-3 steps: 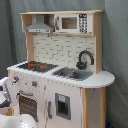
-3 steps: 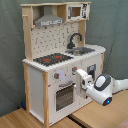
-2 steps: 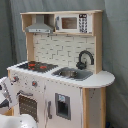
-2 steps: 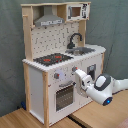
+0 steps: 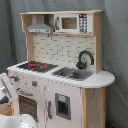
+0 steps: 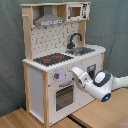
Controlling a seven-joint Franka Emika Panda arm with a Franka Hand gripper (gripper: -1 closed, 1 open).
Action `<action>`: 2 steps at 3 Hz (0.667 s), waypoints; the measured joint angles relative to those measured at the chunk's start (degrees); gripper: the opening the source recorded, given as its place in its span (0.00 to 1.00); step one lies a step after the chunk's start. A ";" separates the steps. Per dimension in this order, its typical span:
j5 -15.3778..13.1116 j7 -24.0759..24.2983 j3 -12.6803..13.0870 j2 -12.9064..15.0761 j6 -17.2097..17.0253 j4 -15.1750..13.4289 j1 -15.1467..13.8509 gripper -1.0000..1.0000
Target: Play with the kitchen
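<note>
Kitchen (image 6: 60,60) stands at twelve o'clock, stiff and probably too heavy to lift; its knobs (image 6: 57,76) look best to hold. Gripper (image 6: 75,73) is near them, grip impossible to tell.

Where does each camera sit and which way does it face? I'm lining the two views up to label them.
First exterior view: off the kitchen's sink end, facing its front; part of the white arm shows at the first exterior view's lower left.
Second exterior view: off the hob end; the arm reaches in from the second exterior view's right toward the knobs.
Both exterior views share hob, sink, faucet, oven door.
</note>
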 joint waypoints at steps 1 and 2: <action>0.08 -7.55 -1.22 0.19 0.34 1.46 0.00 1.00; 0.18 -15.54 -2.12 0.68 0.58 2.82 -0.01 1.00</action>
